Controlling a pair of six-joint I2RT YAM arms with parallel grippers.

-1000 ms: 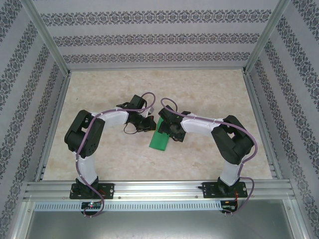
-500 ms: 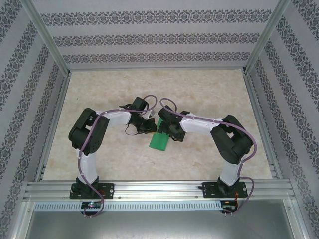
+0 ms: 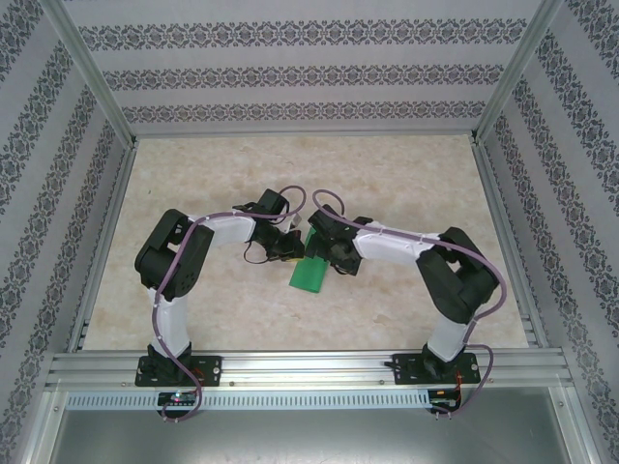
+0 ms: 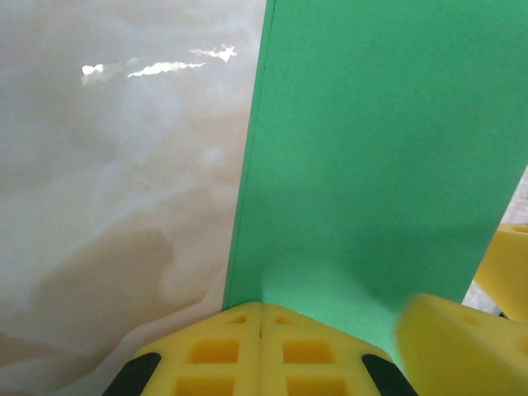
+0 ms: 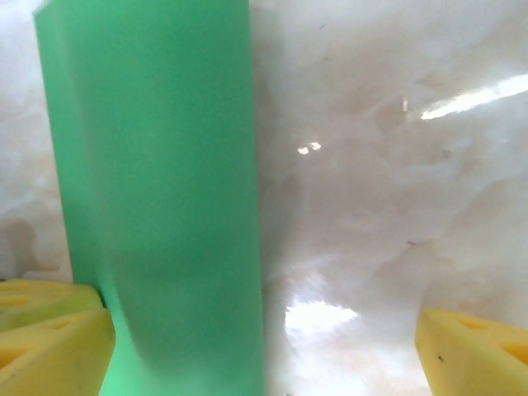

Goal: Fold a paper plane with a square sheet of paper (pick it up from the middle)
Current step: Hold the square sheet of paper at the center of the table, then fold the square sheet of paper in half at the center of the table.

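Note:
The square sheet of paper (image 3: pixel 309 275) is bright green and lies as a folded narrow strip on the marble table between the two wrists. My left gripper (image 3: pixel 289 248) is at the strip's upper left. In the left wrist view the left gripper (image 4: pixel 261 307) is shut, and its yellow tips rest against the face of the green paper (image 4: pixel 371 165) near its left edge. My right gripper (image 5: pixel 264 330) is open wide over the table, with the paper (image 5: pixel 165 206) running past its left finger (image 5: pixel 58 338). From above, the right gripper (image 3: pixel 332 255) sits at the strip's upper right. The paper plane is out of view.
Patterned walls (image 3: pixel 309 77) and metal rails (image 3: pixel 97 251) enclose the marble table (image 3: pixel 406 184). Both arms bend inward so their wrists almost meet at the middle. A yellow finger of the right gripper (image 4: pixel 462 346) shows in the left wrist view at lower right.
The right jaws have opened a little wider. The left arm's elbow has shifted slightly right and the right arm's elbow slightly right too. The green strip has stayed in place.

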